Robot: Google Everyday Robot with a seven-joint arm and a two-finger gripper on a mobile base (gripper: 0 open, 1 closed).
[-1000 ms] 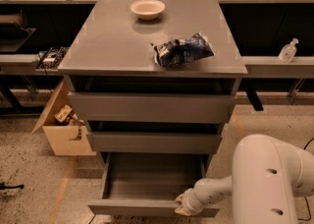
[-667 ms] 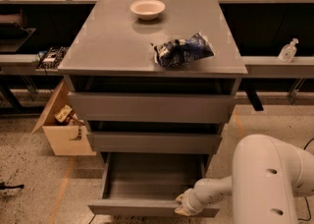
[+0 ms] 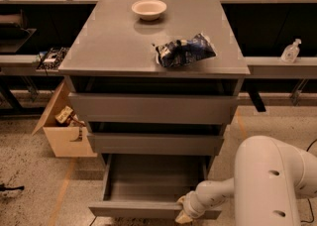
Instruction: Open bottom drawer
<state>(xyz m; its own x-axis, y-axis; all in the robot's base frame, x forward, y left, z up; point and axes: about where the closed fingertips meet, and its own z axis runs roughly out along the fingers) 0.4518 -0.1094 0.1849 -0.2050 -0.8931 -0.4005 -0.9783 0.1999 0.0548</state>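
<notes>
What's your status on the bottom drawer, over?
Gripper at bottom drawer front, right end. Drawer pulled well out, interior showing. Cardboard box off to the left, apart.

Mostly grey here
I see the bottom drawer (image 3: pixel 148 183) plain grey, my gripper (image 3: pixel 184 214) cream-white at its front edge, bag (image 3: pixel 185 51) blue-and-white.

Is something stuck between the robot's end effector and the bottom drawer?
Nothing visible stands between them. The end effector is right at the front panel of the bottom drawer, near its right end. The drawer is pulled out.
</notes>
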